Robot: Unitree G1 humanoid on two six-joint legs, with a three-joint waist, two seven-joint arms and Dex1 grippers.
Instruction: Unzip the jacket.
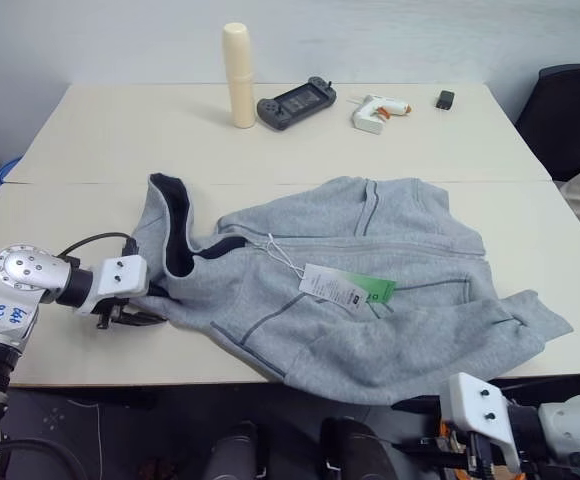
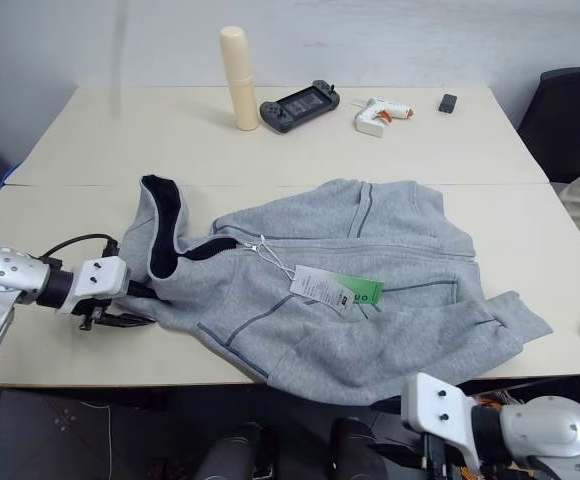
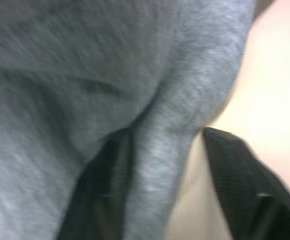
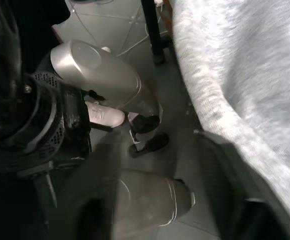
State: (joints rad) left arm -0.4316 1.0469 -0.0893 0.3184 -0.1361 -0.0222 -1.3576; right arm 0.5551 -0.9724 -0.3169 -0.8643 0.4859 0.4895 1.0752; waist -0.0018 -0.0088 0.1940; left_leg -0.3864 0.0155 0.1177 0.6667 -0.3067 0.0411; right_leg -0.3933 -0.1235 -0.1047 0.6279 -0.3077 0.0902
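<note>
Jacket point(image 1: 370, 290) lies flat on surface point(image 1: 90, 150), long axis across it, hood toward robot's left, hem right; zip looks mostly closed but hard to tell. Left hand point(image 1: 130, 316) is released, fingers apart astride a fabric fold near hood; right hand point(image 4: 155, 220) is released beside the near sleeve's edge. Judging step: letting go after the pull; next, move to the collar to start undoing the zip.

A jacket point(image 1: 360, 290) lies spread on the near table point(image 1: 80, 230), hood at nine o'clock. At twelve o'clock, a bottle point(image 1: 238, 76), game controller point(image 1: 297, 102) and glue gun point(image 1: 378, 112) stand behind it.
</note>
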